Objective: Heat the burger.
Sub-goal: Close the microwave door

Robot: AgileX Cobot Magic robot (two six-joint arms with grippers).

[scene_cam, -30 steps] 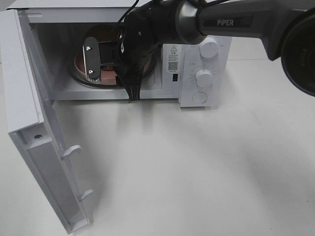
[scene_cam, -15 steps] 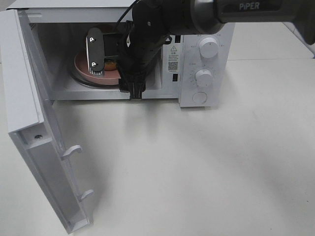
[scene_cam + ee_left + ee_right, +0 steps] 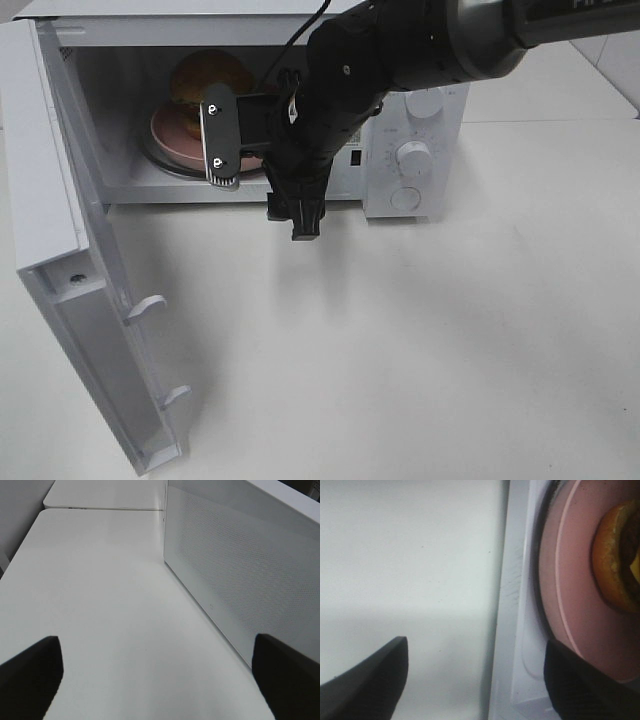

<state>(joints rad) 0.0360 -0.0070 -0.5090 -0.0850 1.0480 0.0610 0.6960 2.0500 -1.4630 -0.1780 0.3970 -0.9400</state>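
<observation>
Right gripper (image 3: 475, 652): Its jaws stand wide apart with nothing between them. It hangs at the microwave's (image 3: 440, 130) front sill, one finger across the mouth of the cavity and the other just outside it.

Left gripper (image 3: 157, 645): It is spread wide and empty, looking along a white dot-patterned panel. I take that panel to be part of the microwave, but I cannot tell which face.

Burger (image 3: 208, 75): It sits inside the microwave towards the back of the cavity, upright on the pink plate (image 3: 165, 130).

Pink plate: It lies flat on the cavity floor, fully behind the sill, with nothing overhanging.

Door (image 3: 50, 180): It is swung fully open on the microwave's left side, with both latch hooks showing on its free edge.

Dials (image 3: 412, 157): They sit on the microwave's right-hand panel, partly hidden by your right arm.

Step in hand: By my reading the food is loaded and your next job is to clear the mouth of the cavity.

How to do it well: Draw the right gripper straight out from the microwave and keep its inner finger above the plate's rim so it doesn't drag the plate forward. Get the whole arm clear of the door's swing before you push. Press near the door's free edge and push until the hooks seat.
</observation>
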